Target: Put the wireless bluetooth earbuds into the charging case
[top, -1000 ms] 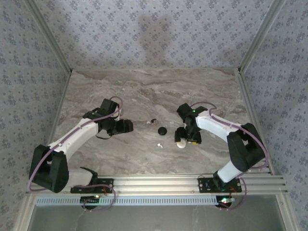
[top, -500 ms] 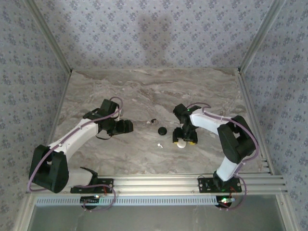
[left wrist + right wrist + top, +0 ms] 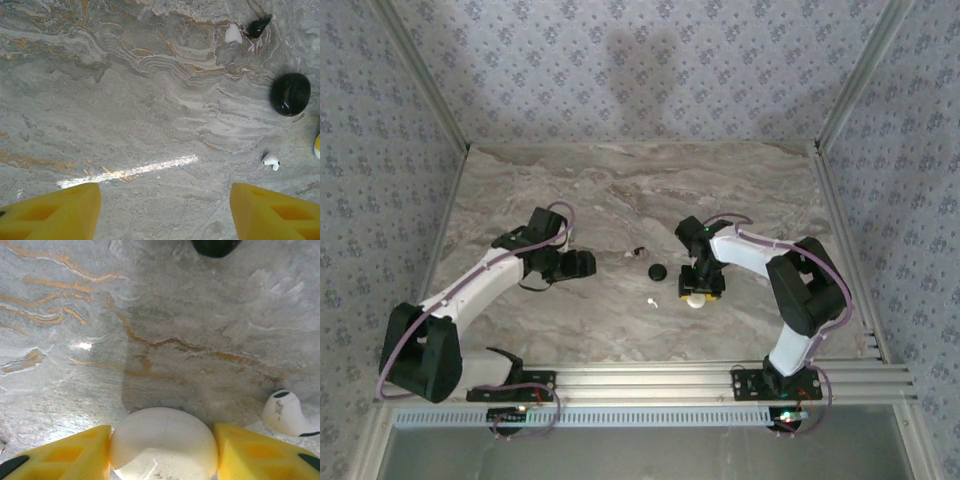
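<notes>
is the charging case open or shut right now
shut: the charging case shows a whole dome with a thin seam, no lid raised

Glossy veined marble-look table [image 3: 150, 315], smooth cream plastic charging case [image 3: 164, 442], glossy black disc [image 3: 290, 94]

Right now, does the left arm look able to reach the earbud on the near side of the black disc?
Probably yes. The left gripper is open, with only bare table between it and the earbud; the black disc sits apart, farther off.

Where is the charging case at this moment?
Right wrist view: the charging case sits between the fingers of the right gripper, a white earbud lying close beside it.
</notes>
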Robot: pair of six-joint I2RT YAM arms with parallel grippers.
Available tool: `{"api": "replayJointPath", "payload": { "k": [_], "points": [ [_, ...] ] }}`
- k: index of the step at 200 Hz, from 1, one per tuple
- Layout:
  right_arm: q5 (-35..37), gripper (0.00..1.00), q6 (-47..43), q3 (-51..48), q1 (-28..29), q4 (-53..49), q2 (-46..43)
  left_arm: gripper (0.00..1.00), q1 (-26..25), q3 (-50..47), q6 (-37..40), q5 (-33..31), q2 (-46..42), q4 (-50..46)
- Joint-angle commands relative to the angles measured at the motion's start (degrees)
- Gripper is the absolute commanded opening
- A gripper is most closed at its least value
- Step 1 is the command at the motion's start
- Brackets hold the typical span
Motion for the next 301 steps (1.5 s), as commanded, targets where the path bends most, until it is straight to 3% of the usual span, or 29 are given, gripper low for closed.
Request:
{"api": "replayJointPath", "payload": {
  "k": [1, 53, 93, 145, 196, 301],
  "points": [
    [-0.9, 0.51, 1.5, -0.7, 0.4, 0.8, -2.2, 0.69, -0.5, -0.7, 0.7, 0.1, -2.3, 0.9],
    [-4.6, 0.50, 7.9, -4.7, -1.3, 9.7, -12.6, 0.67, -1.7, -4.9, 5.6, 1.9, -7.7, 11.8],
    [-10.6, 0.50, 16.3, -8.9, -2.5, 26.9, -20.4, 0.61, -5.1, -12.4, 13.4, 4.3, -13.6, 29.2],
    [-15.4, 0.49, 26.1, -11.6, -1.3, 45.8, -22.7, 0.56, -10.8, -23.7, 25.1, 6.6, -21.8, 51.3],
    [-14.9, 0.49, 30.7, -13.1, 3.1, 59.2, -21.9, 0.53, -13.7, -24.4, 29.9, 8.5, -22.4, 55.0],
    [-13.3, 0.49, 34.0, -17.4, 8.7, 73.6, -22.0, 0.53, -14.6, -25.6, 25.4, 9.0, -19.7, 65.7]
  ]
}}
